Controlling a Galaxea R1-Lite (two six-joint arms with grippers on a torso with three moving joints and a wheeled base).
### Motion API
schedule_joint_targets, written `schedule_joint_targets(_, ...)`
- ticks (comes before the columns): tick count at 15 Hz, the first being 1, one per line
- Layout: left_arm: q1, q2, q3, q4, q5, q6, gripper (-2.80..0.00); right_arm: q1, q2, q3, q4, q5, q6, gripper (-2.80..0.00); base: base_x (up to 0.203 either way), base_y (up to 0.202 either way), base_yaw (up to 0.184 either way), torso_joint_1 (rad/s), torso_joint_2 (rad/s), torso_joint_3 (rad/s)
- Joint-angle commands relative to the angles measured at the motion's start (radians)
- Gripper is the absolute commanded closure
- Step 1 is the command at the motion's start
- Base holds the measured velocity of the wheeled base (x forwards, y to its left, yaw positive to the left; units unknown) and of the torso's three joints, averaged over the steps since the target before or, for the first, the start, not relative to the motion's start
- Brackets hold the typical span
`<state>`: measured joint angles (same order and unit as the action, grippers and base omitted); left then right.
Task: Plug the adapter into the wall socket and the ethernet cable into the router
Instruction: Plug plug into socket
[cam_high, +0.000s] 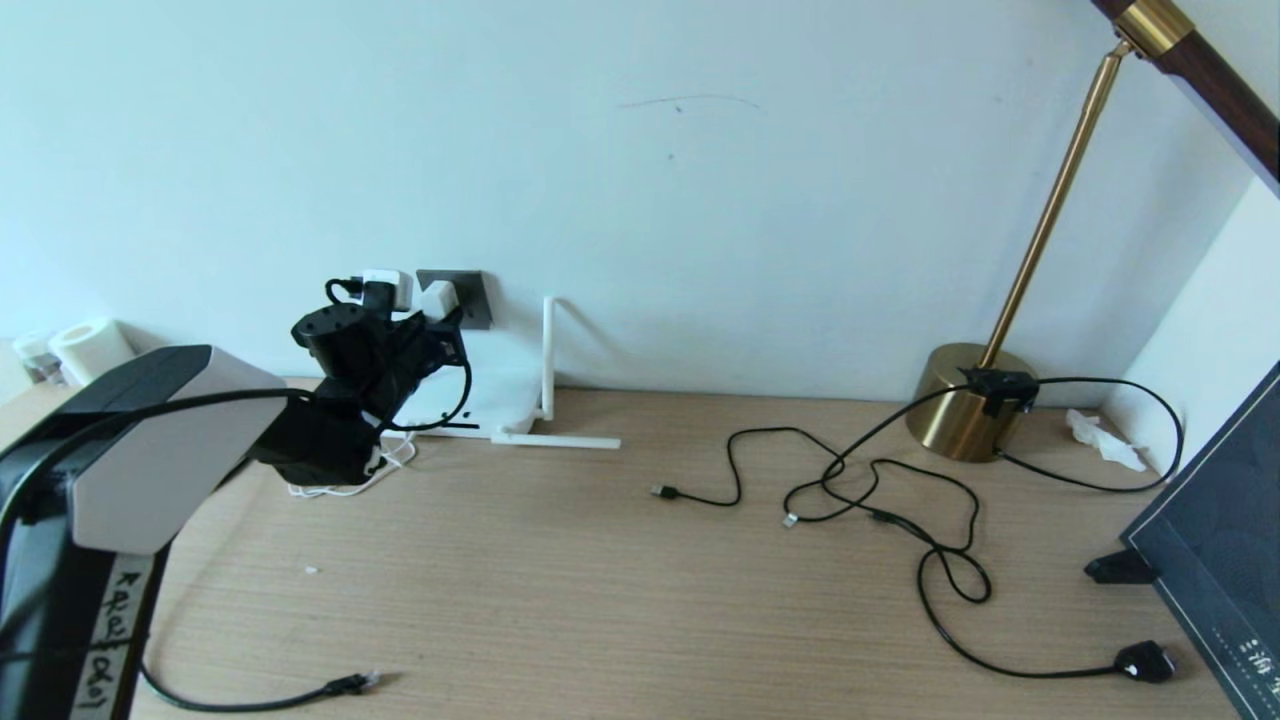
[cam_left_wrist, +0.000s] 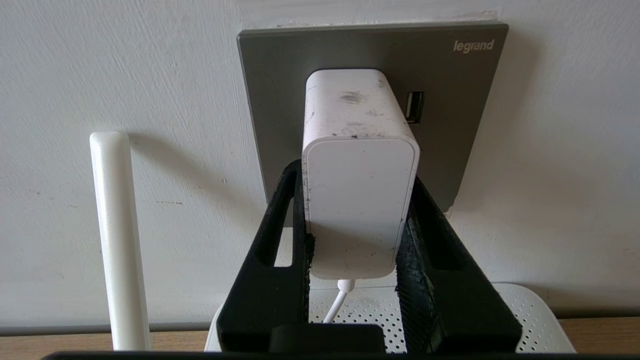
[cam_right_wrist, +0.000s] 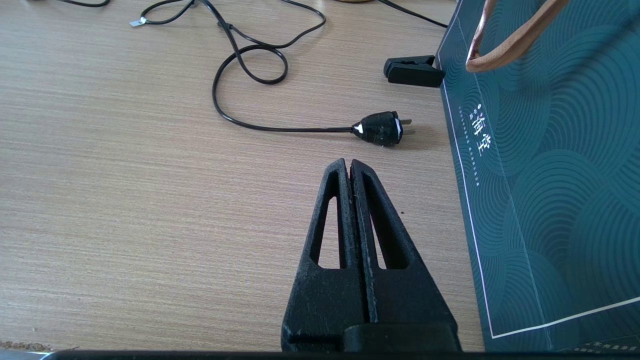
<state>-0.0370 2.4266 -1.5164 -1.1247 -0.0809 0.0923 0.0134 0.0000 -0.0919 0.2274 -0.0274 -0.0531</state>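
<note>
Adapter (cam_left_wrist: 360, 200) seated against the socket (cam_left_wrist: 280, 100), its rear face flush to the grey plate as far as the left wrist view shows; whether the pins are fully home I cannot tell. My left gripper (cam_left_wrist: 357, 220) is clamped on the adapter, one finger (cam_left_wrist: 280, 240) on each long side, the thin white cord dropping out between them. In the head view this work sits at about 10 o'clock on the desk (cam_high: 600, 600), against the wall.

Router (cam_high: 500, 400) lies flat directly below the socket, its perforated top visible under my fingers. One antenna (cam_left_wrist: 117, 240) stands upright at the wall, another (cam_high: 560, 440) lies level along the desk.

Ethernet cable (cam_high: 352, 685) lies loose at about 7 o'clock, connector end free on the desk, well apart from the router.

My right gripper (cam_right_wrist: 352, 167) is closed, pads touching, holding nothing, poised over bare desk. Just beyond its tips lies a black mains plug (cam_right_wrist: 381, 129), beside a dark green bag (cam_right_wrist: 550, 175).

Lamp (cam_high: 965, 400) stands at 2 o'clock, with thin black cables (cam_high: 880, 500) looped on the desk before it. White roll (cam_high: 92, 348) at 9 o'clock.
</note>
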Motion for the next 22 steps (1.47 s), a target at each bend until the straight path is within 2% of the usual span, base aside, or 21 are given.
schedule_joint_targets(1, 0.000, 0.018, -0.002, 0.000, 0.000, 0.001, 0.00, 0.000, 0.000, 0.000, 0.001, 0.000, -0.001, 0.00, 0.000, 0.000, 0.000, 0.000, 0.00, 0.000)
schedule_joint_targets(11, -0.001, 0.049, -0.016, -0.007, 0.001, 0.001, 0.00, 0.000, 0.000, 0.000, 0.001, 0.000, -0.001, 0.00, 0.000, 0.000, 0.000, 0.000, 0.00, 0.000)
schedule_joint_targets(15, -0.002, 0.077, -0.075, -0.003, 0.001, 0.002, 0.00, 0.000, 0.000, 0.000, 0.001, 0.000, -0.001, 0.00, 0.000, 0.000, 0.000, 0.000, 0.00, 0.000)
schedule_joint_targets(22, -0.004, 0.075, -0.097, 0.003, 0.000, 0.002, 0.00, 0.000, 0.000, 0.000, 0.001, 0.000, -0.001, 0.00, 0.000, 0.000, 0.000, 0.000, 0.00, 0.000)
